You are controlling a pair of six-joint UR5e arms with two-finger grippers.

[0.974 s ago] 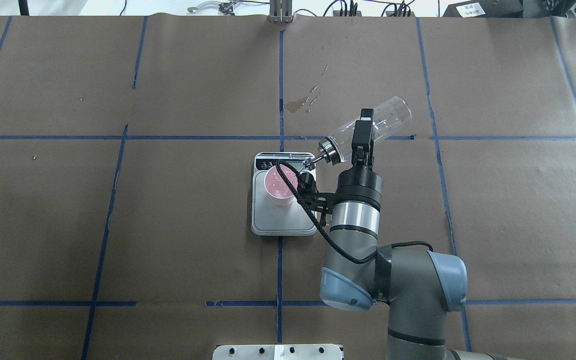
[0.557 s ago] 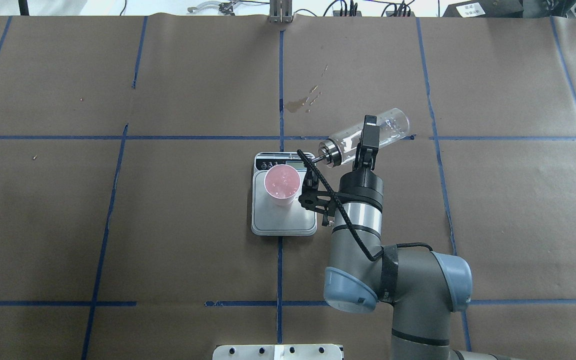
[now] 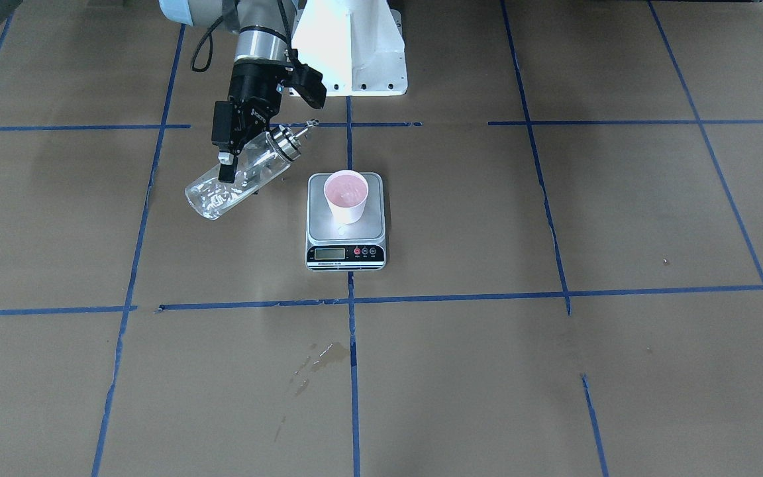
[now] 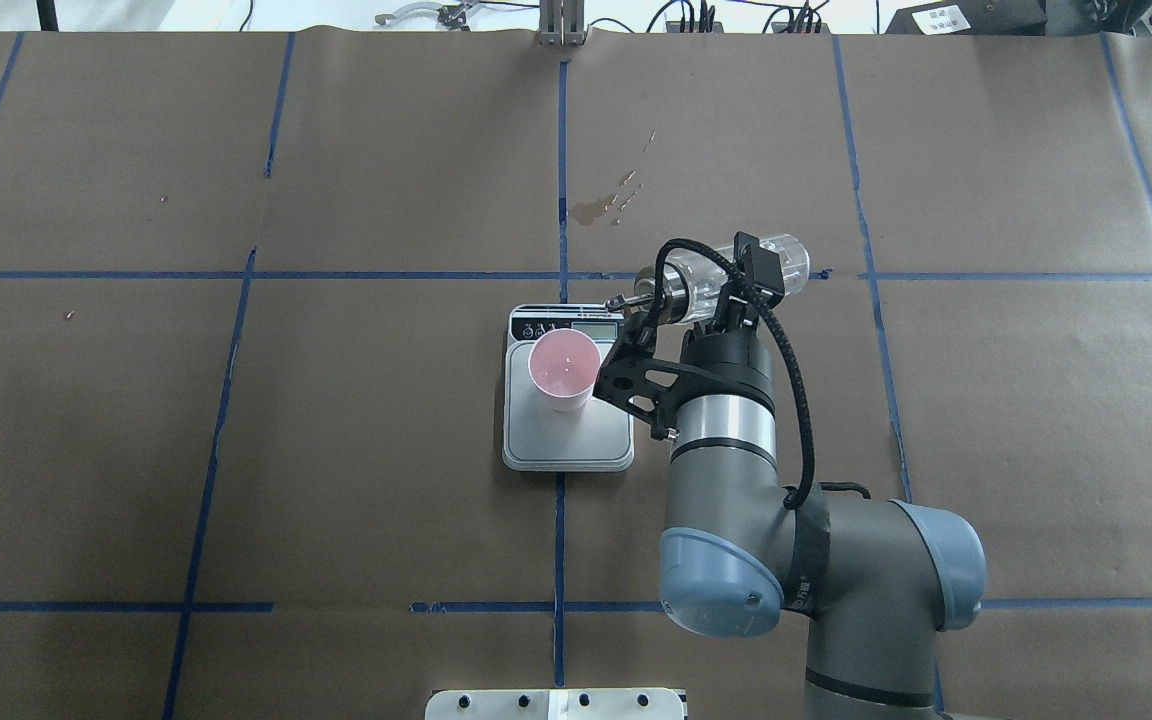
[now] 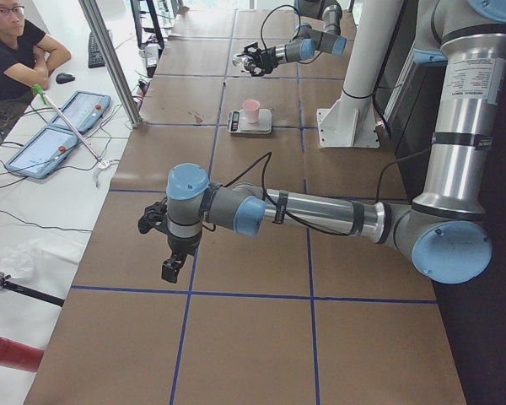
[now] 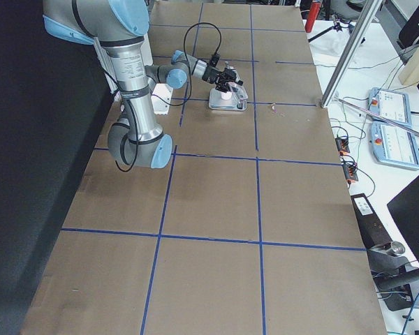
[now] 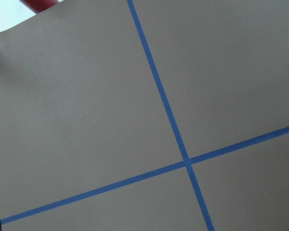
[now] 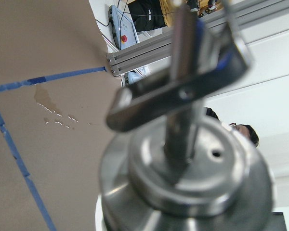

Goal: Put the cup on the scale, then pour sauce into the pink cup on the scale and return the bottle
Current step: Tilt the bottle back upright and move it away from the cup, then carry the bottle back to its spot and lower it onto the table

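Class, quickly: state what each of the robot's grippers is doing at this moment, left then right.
Left gripper: holding nothing; whether open or closed cannot be told; it shows only in a side view.
Right gripper: closed, holding the bottle.

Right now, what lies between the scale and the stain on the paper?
A blue tape line crosses between the scale and stain; otherwise bare paper, clearest in the front-facing view.
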